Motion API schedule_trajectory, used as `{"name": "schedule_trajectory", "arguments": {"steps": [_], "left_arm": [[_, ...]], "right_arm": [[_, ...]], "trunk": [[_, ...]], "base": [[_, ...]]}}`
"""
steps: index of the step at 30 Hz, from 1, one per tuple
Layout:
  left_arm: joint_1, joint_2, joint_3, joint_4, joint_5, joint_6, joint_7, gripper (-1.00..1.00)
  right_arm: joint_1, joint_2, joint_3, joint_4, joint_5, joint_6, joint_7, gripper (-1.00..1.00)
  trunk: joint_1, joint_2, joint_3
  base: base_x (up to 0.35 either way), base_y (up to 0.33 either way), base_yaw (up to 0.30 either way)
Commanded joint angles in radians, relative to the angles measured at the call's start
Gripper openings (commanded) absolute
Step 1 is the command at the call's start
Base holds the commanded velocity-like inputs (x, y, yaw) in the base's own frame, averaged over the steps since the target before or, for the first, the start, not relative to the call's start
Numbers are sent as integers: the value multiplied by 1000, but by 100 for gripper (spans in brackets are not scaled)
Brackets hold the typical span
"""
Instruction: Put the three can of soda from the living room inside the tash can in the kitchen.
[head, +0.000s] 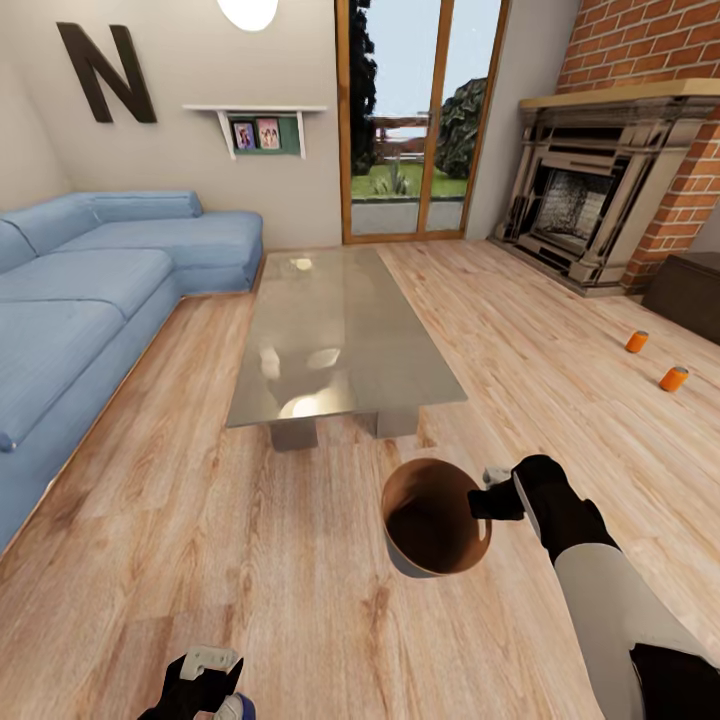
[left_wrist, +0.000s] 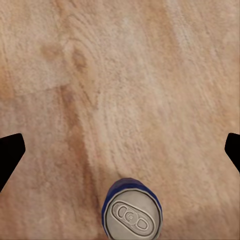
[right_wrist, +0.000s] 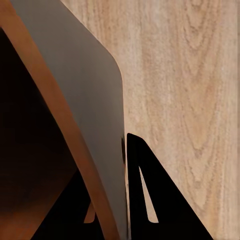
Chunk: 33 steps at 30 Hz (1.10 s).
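A blue sofa (head: 90, 290) is filling the left of the frame, a glossy grey table (head: 335, 335) sitting mid-frame. At bottom left, the left gripper (head: 205, 680) is spreading wide above an upright blue can (left_wrist: 132, 212). The right gripper (head: 497, 497) is pinching the round bin's (head: 432, 520) rim, its copper mouth tilting up. Two orange cans (head: 655, 360) are standing on planks at right.

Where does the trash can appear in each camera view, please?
Head view: trash can at lower centre, its opening facing up.
Right wrist view: its grey wall beside the dark fingers.
Shared landmark: right gripper pinching its rim, above the wood floor.
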Motion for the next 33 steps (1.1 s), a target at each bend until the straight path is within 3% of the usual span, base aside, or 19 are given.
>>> {"name": "schedule_trajectory", "arguments": {"steps": [1,21,33], "left_arm": [[0,0,0,0,0,0,0,100],[0,0,0,0,-1,0,0,100],[0,0,-1,0,-1,0,-1,100]], "right_arm": [[0,0,-1,-1,-30,6,7,-100],[-2,-1,-1,-31,-30,6,7,-100],[-3,4,3,-66,-28,6,7,-100]], "trunk": [[4,-7,-3],[81,-147,-67],[127,-231,-120]], "base": [[0,0,0],[0,0,0],[0,0,0]]}}
